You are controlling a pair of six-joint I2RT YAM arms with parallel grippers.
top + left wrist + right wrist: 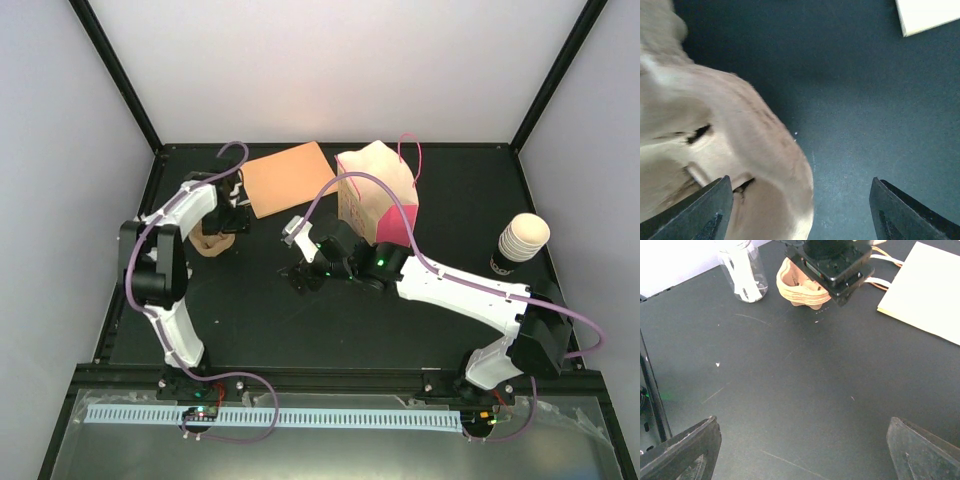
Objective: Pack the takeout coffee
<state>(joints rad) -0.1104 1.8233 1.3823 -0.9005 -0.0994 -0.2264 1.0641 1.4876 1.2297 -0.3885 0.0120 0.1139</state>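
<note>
Takeout coffee (pixel 522 243): upright at far right of table (pixel 300 330), unheld, well apart from both arms. Paper bag (pixel 378 195): standing mid-back, probably to receive it. Right gripper (pixel 802 420): jaws apart, empty. Left gripper (pixel 800 185): jaws apart over pulp carrier (pixel 730 150).

On the table (pixel 300 330), the carrier (pixel 213 243) sits at the left, with a jar of sticks (pixel 742 270) near it. A flat sheet (pixel 290 177) lies at the far side, left of the bag (pixel 378 195). The coffee cup (pixel 522 243) stands well apart at the right.
</note>
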